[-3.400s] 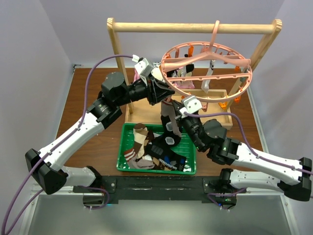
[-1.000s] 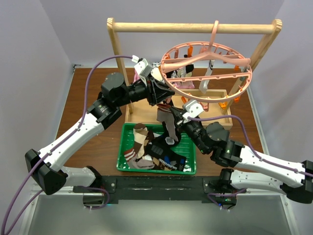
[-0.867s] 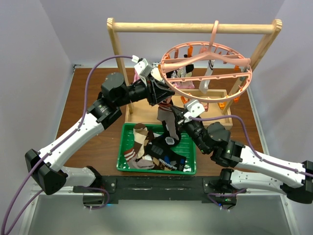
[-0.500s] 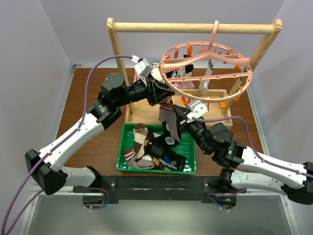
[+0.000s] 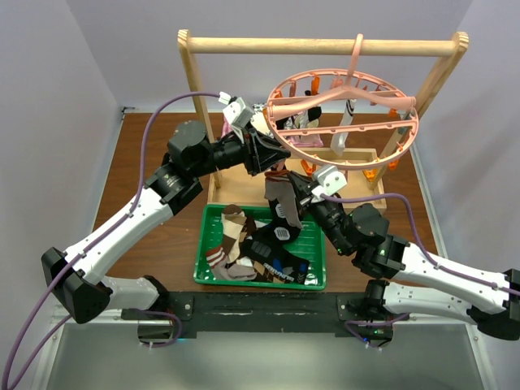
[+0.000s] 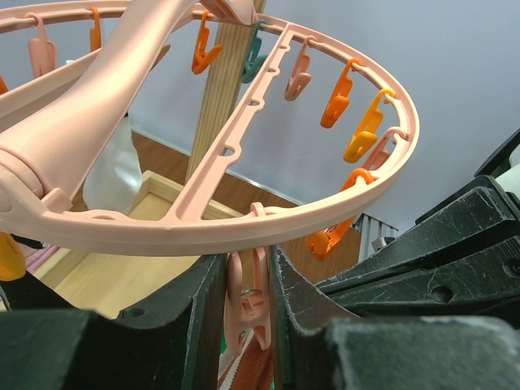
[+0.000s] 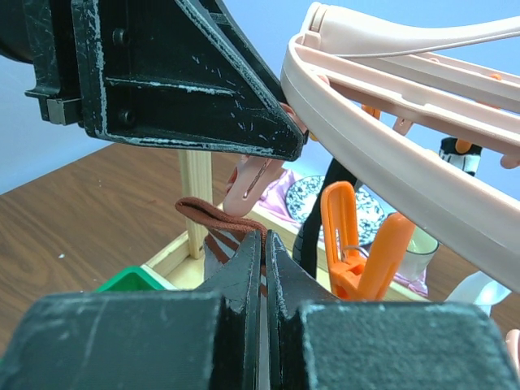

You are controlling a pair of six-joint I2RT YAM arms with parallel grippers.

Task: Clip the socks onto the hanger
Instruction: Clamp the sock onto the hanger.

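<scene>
The top view shows the green tray (image 5: 203,244) on the counter (image 5: 130,175). It holds a heap of loose socks (image 5: 236,252). Behind it the round pink hanger (image 5: 406,130) hangs by its hook from the wooden rack (image 5: 325,46), with a few socks already clipped on its far side (image 5: 345,130). The wrist views show the grips up close. The left fingers (image 6: 203,325), a narrow gap between them, squeeze a pale pink clip (image 6: 250,296) that hangs from the near rim of the hanger, and striped brown fabric shows just below it. The right fingers (image 7: 244,268) are pressed together on the cuff of the brown striped sock (image 7: 213,218). That cuff stands up out of their tips, just beneath the same clip. Whether cuff and clip touch cannot be told. From above, the rest of the sock hangs below the right fingers over the tray.
</scene>
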